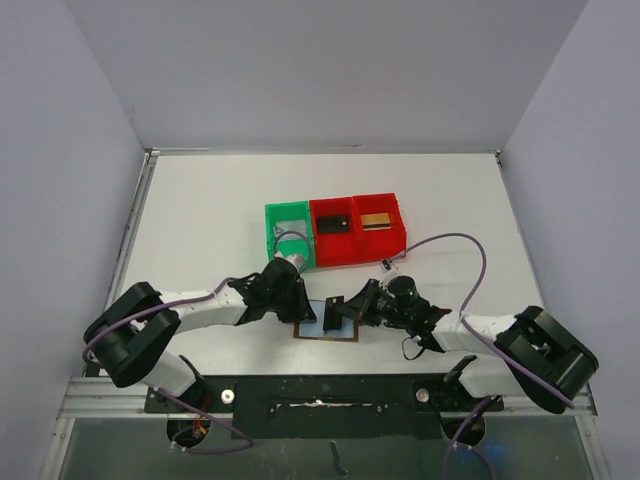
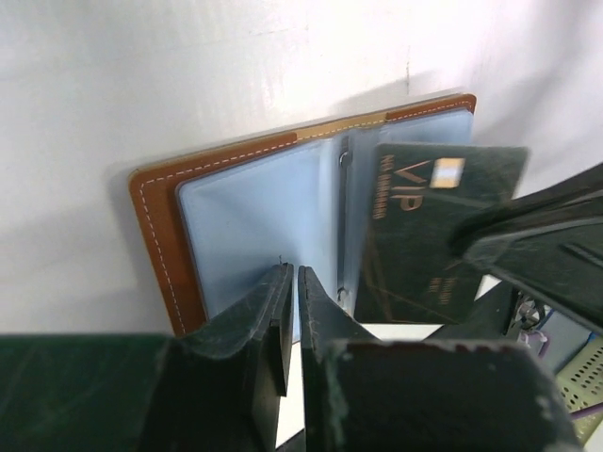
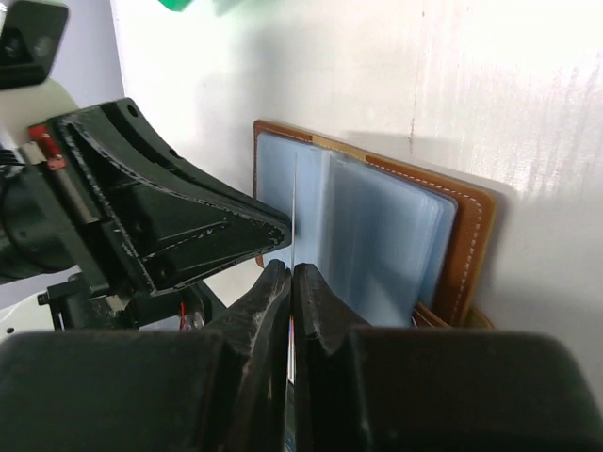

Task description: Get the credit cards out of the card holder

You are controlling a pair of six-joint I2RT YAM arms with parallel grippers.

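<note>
The card holder [image 1: 318, 330] lies open on the table, brown leather with pale blue sleeves [image 2: 245, 217]. My left gripper [image 2: 294, 271] is shut, its tips pressed on the blue sleeve panel near the middle of the holder's left half. My right gripper [image 3: 291, 268] is shut on a black credit card marked VIP [image 2: 424, 226], which stands tilted above the holder's other half. In the right wrist view the card shows edge-on [image 3: 294, 212] in front of the holder [image 3: 377, 235]. A black card [image 1: 335, 224] and a gold card [image 1: 377, 219] lie in the red bins.
A green bin [image 1: 289, 232] and two red bins [image 1: 357, 245] stand in a row just behind the holder. The left gripper [image 3: 188, 226] and the right gripper's fingers [image 2: 537, 235] are close together over the holder. A purple cable [image 1: 470, 250] arcs at the right.
</note>
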